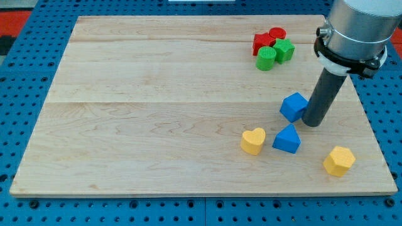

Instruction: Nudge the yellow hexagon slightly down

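The yellow hexagon (339, 161) lies near the board's lower right corner. My tip (312, 123) rests on the board just right of the blue cube (293, 107), touching or nearly touching it. The tip is above and to the left of the yellow hexagon, with a clear gap between them. A blue triangular block (287, 139) lies below the cube and left of the tip. A yellow heart (253, 141) lies left of the blue triangular block.
A cluster sits near the view's top right: a red star-like block (262, 43), a red cylinder (277, 33), a green cylinder (266, 59) and a green block (284, 50). The wooden board (157, 113) ends close to the hexagon on the right and bottom.
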### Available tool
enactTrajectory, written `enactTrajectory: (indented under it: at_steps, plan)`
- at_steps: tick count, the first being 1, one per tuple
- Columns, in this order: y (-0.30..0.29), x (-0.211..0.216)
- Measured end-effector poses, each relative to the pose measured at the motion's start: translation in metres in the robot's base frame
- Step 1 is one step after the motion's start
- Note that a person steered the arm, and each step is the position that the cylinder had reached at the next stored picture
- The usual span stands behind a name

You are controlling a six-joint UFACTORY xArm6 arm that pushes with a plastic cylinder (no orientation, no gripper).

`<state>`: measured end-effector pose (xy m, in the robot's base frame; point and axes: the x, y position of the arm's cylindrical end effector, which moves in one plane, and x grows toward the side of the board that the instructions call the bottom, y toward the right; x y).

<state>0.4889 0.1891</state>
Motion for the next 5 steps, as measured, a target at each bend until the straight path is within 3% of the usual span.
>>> enactTrajectory:
  at_steps: [3,5]
  plan:
    - [0.005,0.050]
    - [0.020,0.049]
